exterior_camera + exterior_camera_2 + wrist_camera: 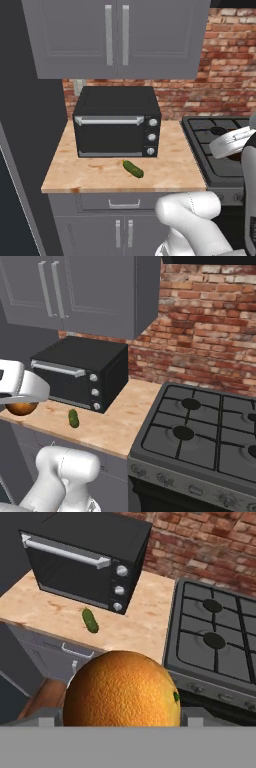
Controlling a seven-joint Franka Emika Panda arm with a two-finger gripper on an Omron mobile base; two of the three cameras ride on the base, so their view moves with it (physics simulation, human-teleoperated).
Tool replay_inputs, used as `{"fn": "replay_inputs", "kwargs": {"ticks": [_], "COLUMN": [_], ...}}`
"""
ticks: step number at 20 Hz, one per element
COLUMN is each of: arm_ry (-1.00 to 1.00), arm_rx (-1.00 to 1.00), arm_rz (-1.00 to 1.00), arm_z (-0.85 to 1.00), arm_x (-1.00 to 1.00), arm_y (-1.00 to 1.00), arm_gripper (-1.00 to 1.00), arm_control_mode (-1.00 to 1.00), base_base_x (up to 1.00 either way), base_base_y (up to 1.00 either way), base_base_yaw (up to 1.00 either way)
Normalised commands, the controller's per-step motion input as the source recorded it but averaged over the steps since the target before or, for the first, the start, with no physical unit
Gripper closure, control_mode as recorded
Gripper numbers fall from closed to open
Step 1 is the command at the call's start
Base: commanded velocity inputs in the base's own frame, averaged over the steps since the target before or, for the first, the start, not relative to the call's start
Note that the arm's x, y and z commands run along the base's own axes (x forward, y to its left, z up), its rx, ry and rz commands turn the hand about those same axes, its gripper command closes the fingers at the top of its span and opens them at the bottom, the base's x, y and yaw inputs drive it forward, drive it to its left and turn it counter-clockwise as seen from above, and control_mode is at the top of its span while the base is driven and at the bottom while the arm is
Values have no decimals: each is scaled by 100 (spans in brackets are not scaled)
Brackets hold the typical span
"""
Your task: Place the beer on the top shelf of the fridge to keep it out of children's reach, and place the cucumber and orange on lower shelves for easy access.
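A round orange [122, 692] looms large in the hand view, sitting between the jaws of my gripper [122, 721], which is shut on it. The fingertips show on either side of the fruit. In the right base view the orange [20, 408] hangs under my white hand, in front of the counter's left part. The dark green cucumber [133, 169] lies on the wooden counter [90, 172] just in front of the black oven, and appears as cucumber [74, 418] and cucumber [90, 620]. The fridge's dark slate side [25, 125] rises left of the counter. Its shelves and the beer are out of view.
A black countertop oven [117, 122] stands at the back of the counter under grey wall cabinets [117, 35]. A gas stove [200, 431] adjoins the counter on the right, with a brick wall [210, 326] behind. Drawers and cabinet doors [122, 220] lie below.
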Motion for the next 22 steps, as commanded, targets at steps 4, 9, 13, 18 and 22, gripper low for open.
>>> {"fn": "replay_inputs", "kwargs": {"ticks": [4, 9, 13, 18, 22], "arm_ry": [1, 0, 0, 0, 0], "arm_rx": [0, 0, 0, 0, 0], "arm_rz": [0, 0, 0, 0, 0], "arm_z": [0, 0, 0, 0, 0], "arm_x": [0, 0, 0, 0, 0], "arm_y": [0, 0, 0, 0, 0], "arm_gripper": [100, 100, 100, 100, 100], "arm_control_mode": [100, 100, 100, 100, 100], "base_base_x": [-12, -73, -99, -55, -14], "base_base_y": [0, 11, 29, 67, 71], "base_base_yaw": [0, 0, 1, 1, 0]}}
